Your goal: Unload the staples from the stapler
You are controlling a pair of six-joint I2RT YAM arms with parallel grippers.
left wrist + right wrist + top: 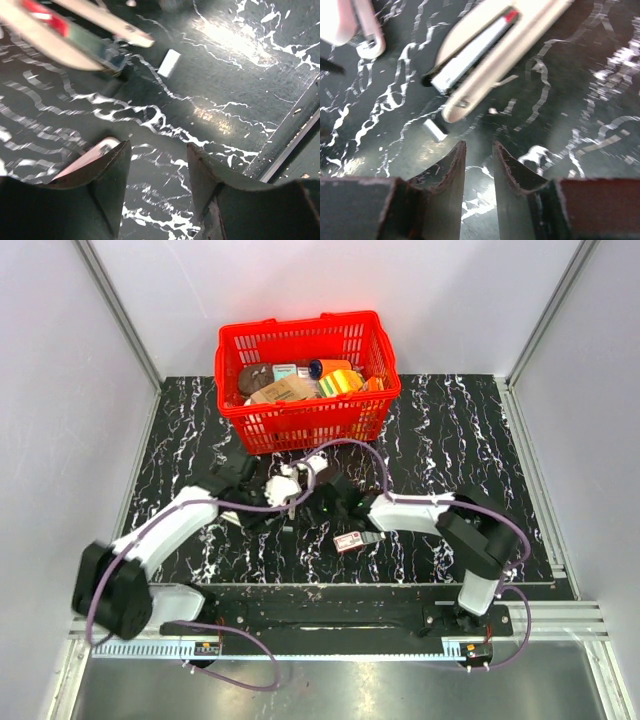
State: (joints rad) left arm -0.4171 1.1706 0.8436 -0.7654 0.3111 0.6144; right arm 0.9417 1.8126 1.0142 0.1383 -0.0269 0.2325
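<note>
Both empty, the left gripper well parted and the right gripper barely parted, face the opened stapler just ahead; pin its lower half, then tip out any staples left beside the loose strip

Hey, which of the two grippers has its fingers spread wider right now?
The left gripper: a broad gap separates its fingers, while the right gripper shows only a narrow slit. Neither holds anything.
</note>
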